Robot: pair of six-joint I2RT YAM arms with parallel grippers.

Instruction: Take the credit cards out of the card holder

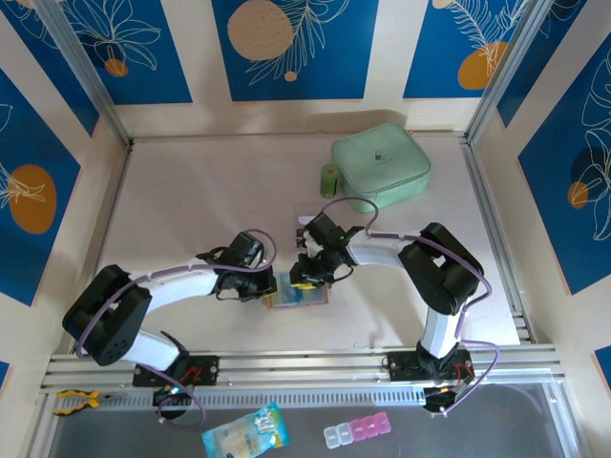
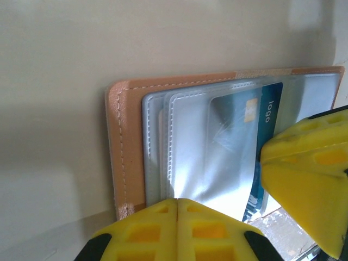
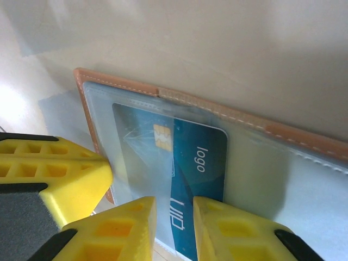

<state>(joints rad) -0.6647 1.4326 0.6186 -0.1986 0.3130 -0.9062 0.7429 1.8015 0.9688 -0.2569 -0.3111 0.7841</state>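
The tan card holder (image 1: 307, 300) lies spread open on the table between both arms. Its stitched edge (image 2: 125, 141) and clear pockets face up. A blue credit card (image 3: 201, 157) with a gold chip and the word "logo" sits inside a clear pocket (image 2: 269, 114). My left gripper (image 2: 178, 201) is shut, its yellow tips meeting on the near edge of the left pocket. My right gripper (image 3: 174, 204) stands slightly open, its two fingers straddling the card's near end from above. The left gripper's yellow finger (image 3: 65, 174) shows beside it.
A mint-green zip pouch (image 1: 382, 162) and a small green bottle (image 1: 328, 179) stand at the back of the table. On the front ledge below the rail lie a light-blue packet (image 1: 245, 431) and a pink pill box (image 1: 356, 431). Side walls close in the table.
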